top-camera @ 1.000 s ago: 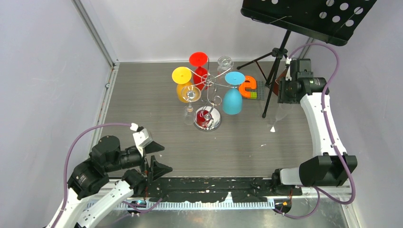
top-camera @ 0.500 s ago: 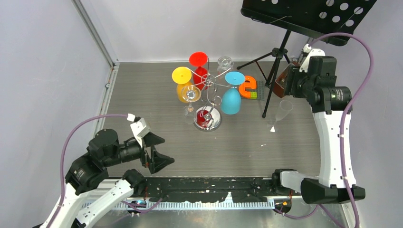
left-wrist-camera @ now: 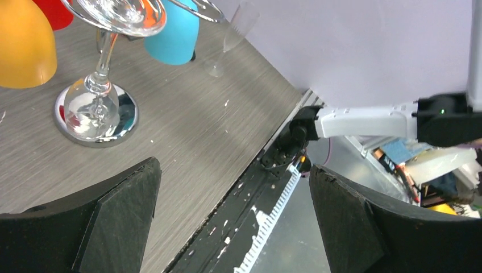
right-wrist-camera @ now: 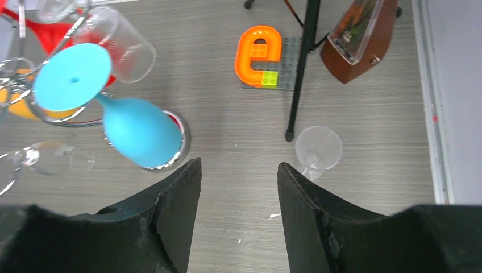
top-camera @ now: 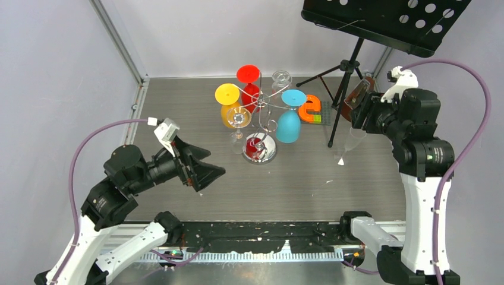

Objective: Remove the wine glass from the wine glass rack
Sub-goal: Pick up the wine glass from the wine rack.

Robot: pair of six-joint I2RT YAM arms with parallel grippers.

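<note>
The chrome wine glass rack [top-camera: 262, 104] stands mid-table on its round mirrored base [left-wrist-camera: 122, 122]. Yellow [top-camera: 228, 110], red [top-camera: 249, 83] and blue [top-camera: 290, 122] glasses and a clear wine glass [top-camera: 238, 120] hang upside down from its arms. A clear flute glass [right-wrist-camera: 318, 148] stands upright on the table right of the rack, apart from it. My right gripper [right-wrist-camera: 239, 165] hovers open and empty high over the table near that flute. Left of the rack and nearer me, my left gripper [left-wrist-camera: 234, 168] is wide open, holding nothing.
A black tripod music stand [top-camera: 347, 71] rises at the back right, its leg [right-wrist-camera: 300, 79] close to the flute. An orange letter block [right-wrist-camera: 258, 52] and a brown metronome [right-wrist-camera: 359, 35] lie behind it. Walls close in both sides.
The right gripper opened wider and rose back from the flute, which stays standing on the table. The left arm lifted and reached forward toward the rack.
</note>
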